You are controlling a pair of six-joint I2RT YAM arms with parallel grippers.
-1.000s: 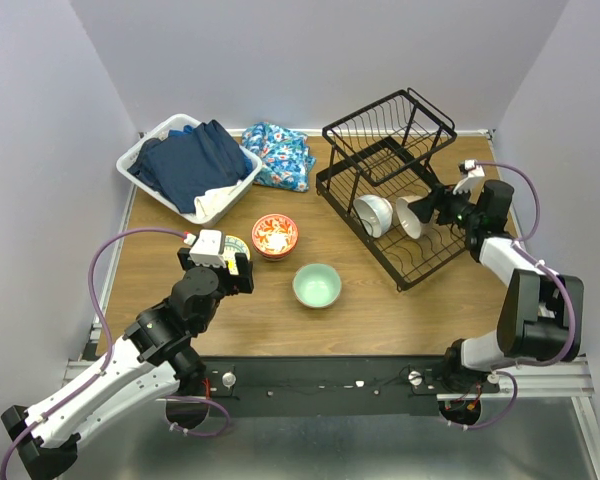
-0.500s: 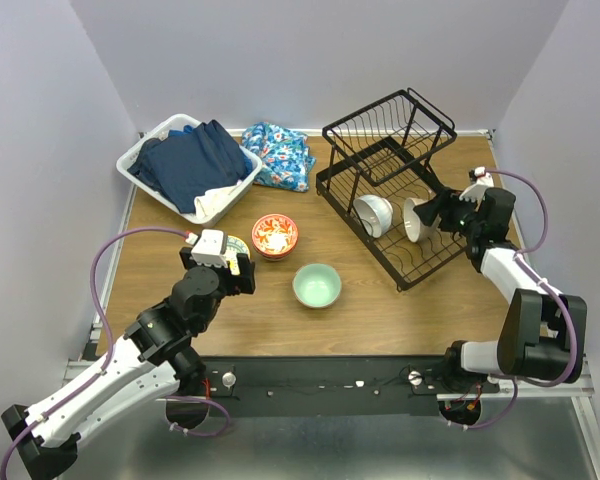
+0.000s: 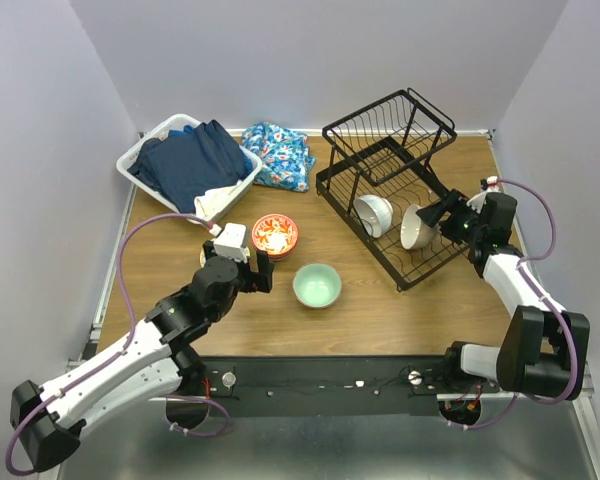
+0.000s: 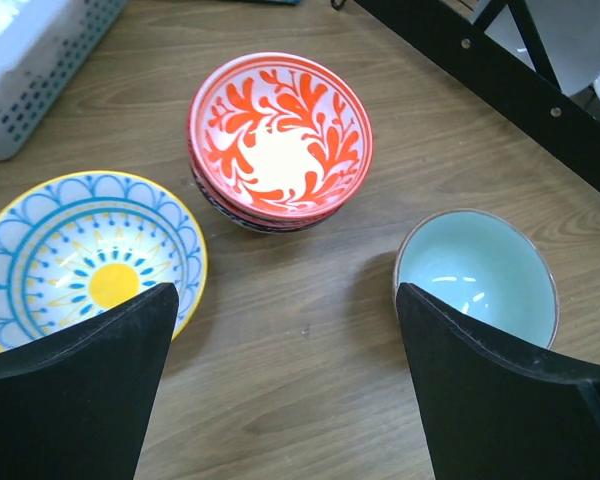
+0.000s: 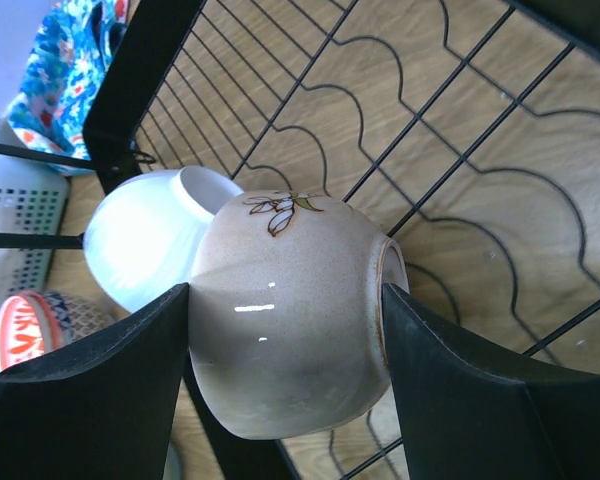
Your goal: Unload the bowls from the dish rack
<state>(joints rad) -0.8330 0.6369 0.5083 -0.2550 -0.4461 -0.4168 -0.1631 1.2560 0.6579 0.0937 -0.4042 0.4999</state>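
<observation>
Currently we're gripping the beige bowl (image 5: 290,320) w/ the right tool (image 5: 285,345), fingers pressing on both its sides. It's sitting tilted on its side in the lower tier of the dish rack (image 3: 388,150), close to the white bowl (image 5: 145,235). Our left tool (image 4: 285,300) is hovering wide open, holding nothing, over the bench (image 4: 300,400) btwn the yellow-rimmed bowl (image 4: 90,260) and the mint bowl (image 4: 477,275), w/ the red-orange bowl (image 4: 280,135) stacked on another just beyond.

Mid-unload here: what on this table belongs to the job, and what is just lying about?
Job: dish rack, white bowl and beige bowl at it; mint bowl, red bowl, yellow bowl on the table.
Lying about: laundry basket, blue clothes in it, floral cloth beside it.
</observation>
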